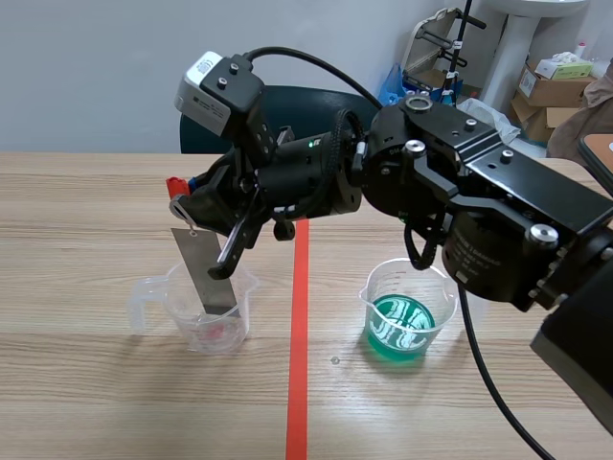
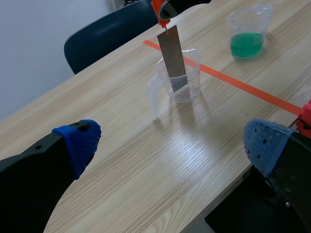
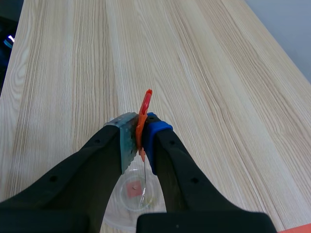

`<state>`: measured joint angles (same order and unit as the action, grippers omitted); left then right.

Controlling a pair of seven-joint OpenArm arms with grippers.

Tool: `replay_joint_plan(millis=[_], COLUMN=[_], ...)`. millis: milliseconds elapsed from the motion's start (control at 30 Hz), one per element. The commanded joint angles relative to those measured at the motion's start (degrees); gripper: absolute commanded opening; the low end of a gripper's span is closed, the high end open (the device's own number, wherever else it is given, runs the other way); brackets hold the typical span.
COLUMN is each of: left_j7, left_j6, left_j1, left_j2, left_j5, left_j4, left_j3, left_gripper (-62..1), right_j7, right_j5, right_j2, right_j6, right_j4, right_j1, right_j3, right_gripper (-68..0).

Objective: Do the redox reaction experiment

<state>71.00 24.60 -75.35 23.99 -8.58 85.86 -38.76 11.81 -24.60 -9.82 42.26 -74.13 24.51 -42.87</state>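
My right gripper point(image 1: 188, 198) reaches across from the right and is shut on an orange-red clip point(image 1: 175, 184). From the clip hangs a grey metal strip point(image 1: 203, 268), its lower end inside a clear beaker point(image 1: 206, 311) with a reddish trace at its bottom. In the right wrist view the clip point(image 3: 144, 109) sits pinched between the fingers, directly above the beaker point(image 3: 133, 191). A second beaker with green liquid point(image 1: 407, 311) stands to the right of the tape line. My left gripper point(image 2: 172, 141) is open and holds nothing, well short of the strip point(image 2: 172, 57) and beaker point(image 2: 182, 77).
An orange-red tape line point(image 1: 299, 335) runs down the table between the two beakers. A dark blue chair point(image 1: 287, 105) stands behind the far edge. Cardboard boxes point(image 1: 551, 86) sit at the back right. A red object point(image 2: 306, 116) shows beside my left gripper.
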Motion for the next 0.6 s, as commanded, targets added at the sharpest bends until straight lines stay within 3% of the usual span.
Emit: replay_joint_plan(millis=[0,567], left_j7=[0.76,0.76], left_j6=[0.15,0.15], left_j1=[-0.09,-0.09], left_j2=[-0.13,-0.13], left_j5=[0.57,0.57], left_j4=[0.35,0.35], left_j3=[0.26,0.26], left_gripper=[1.4,1.4], right_j7=[-1.27,-1.01], right_j5=[-0.24,1.51], right_j2=[0.79,0.79], right_j6=[0.46,0.46], right_j4=[-0.26,-0.26], right_j1=[0.85,0.87], right_j3=[0.04,0.04], right_gripper=[-66.7,-66.9])
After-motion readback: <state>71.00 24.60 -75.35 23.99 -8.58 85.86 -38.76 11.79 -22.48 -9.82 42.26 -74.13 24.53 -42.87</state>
